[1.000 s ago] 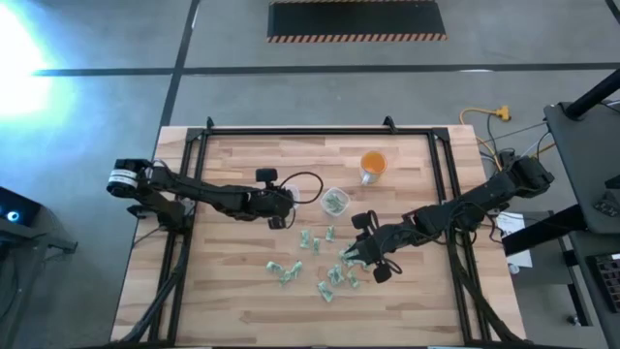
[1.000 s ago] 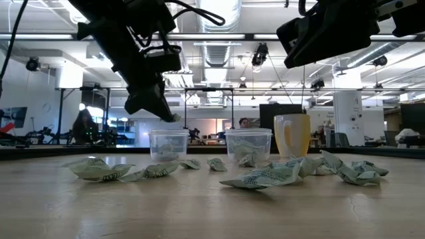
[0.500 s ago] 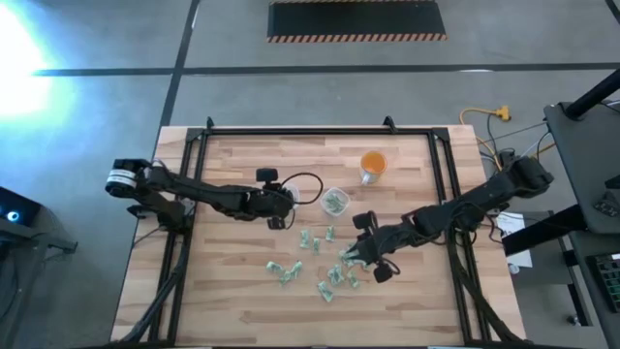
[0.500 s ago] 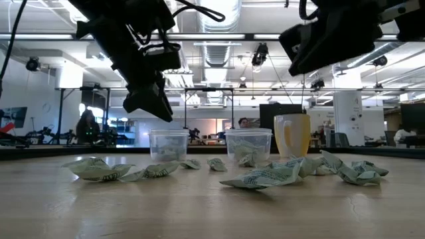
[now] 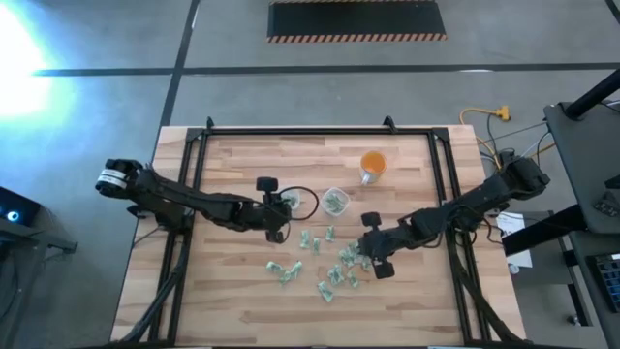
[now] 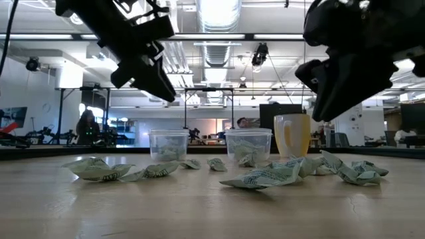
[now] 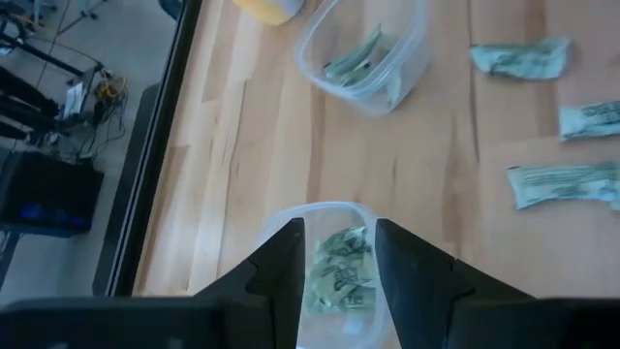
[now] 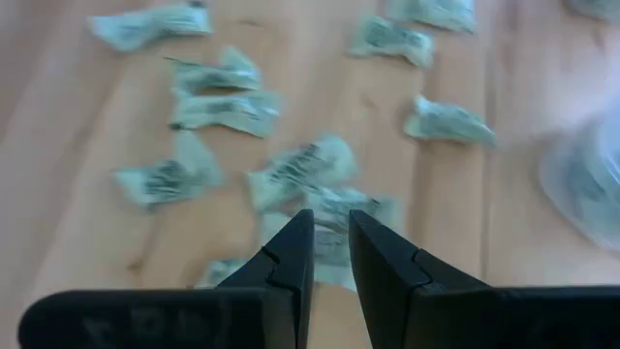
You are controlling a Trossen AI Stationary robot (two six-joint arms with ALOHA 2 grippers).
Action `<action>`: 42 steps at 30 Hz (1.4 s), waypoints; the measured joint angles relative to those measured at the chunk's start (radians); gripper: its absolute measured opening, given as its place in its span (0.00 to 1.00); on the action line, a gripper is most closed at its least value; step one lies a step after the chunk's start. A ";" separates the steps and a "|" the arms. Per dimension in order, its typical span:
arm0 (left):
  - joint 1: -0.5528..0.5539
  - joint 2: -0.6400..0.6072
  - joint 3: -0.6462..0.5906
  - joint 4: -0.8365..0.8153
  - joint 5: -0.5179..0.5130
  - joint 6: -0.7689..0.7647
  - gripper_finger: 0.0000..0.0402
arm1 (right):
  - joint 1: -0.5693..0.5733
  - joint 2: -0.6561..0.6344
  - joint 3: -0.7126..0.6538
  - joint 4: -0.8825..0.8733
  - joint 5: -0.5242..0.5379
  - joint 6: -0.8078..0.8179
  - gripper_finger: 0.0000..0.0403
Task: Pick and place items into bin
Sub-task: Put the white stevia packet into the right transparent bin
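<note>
A wooden table [image 5: 242, 301] is sitting on a grey floor in the high view, with both arms reaching over it. The left gripper [image 5: 281, 206] is hanging over a clear cup [image 5: 302, 202], while the right gripper [image 5: 366, 254] is hovering at the edge of the scattered wrappers [image 5: 334, 276]; a second cup [image 5: 335, 201] and an orange cup [image 5: 373, 163] are standing beyond.

In the low view, crumpled wrappers [image 6: 265, 176] are lying in front of the two clear cups [image 6: 169, 144], both arms hanging above them.

The left wrist view is showing spread fingers [image 7: 281, 271] straddling a cup [image 7: 329, 218] with wrappers already lying inside, so I judge a drop is just ending; lifting straight up should keep the light cup from tipping.

The right wrist view is showing its fingers [image 8: 291, 252] standing slightly apart, with a wrapper [image 8: 334, 221] showing in the gap; I cannot tell whether it is pinched. Lowering squarely over one piece should avoid dragging its neighbours
</note>
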 joint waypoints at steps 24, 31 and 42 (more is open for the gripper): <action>-0.042 -0.003 0.017 0.001 -0.001 -0.056 0.28 | -0.030 0.000 -0.083 0.015 0.040 0.150 0.37; -0.042 -0.003 0.011 0.001 -0.001 -0.054 0.28 | -0.030 0.000 -0.084 0.016 0.040 0.156 0.34; -0.042 -0.003 0.010 0.001 -0.001 -0.053 0.28 | -0.030 0.000 -0.084 0.016 0.039 0.157 0.31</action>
